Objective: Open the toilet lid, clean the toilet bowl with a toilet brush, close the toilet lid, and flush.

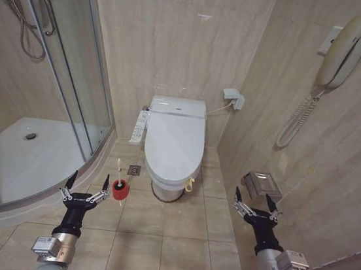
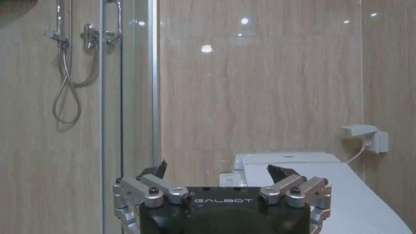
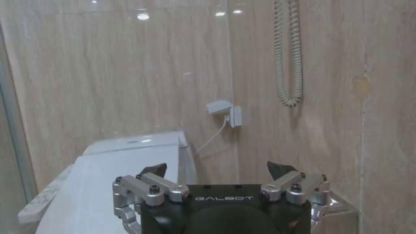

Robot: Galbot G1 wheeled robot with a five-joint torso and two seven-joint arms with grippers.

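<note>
Two tools hang low over the tiled floor [image 1: 155, 237], both spread wide and holding nothing. Ahead and between them stands the toilet, its toilet lid [image 1: 174, 144] shut flat. The left tool [image 1: 85, 184] is just beside the toilet brush [image 1: 119, 175], which stands upright in its red holder [image 1: 119, 190] by the shower enclosure [image 1: 39, 157]. The right tool [image 1: 257, 204] hovers near the wall with the handset [image 1: 342, 49]. From the left wrist, the shower hose [image 2: 65, 97] shows; from the right wrist, the coiled cord [image 3: 287, 53].
</note>
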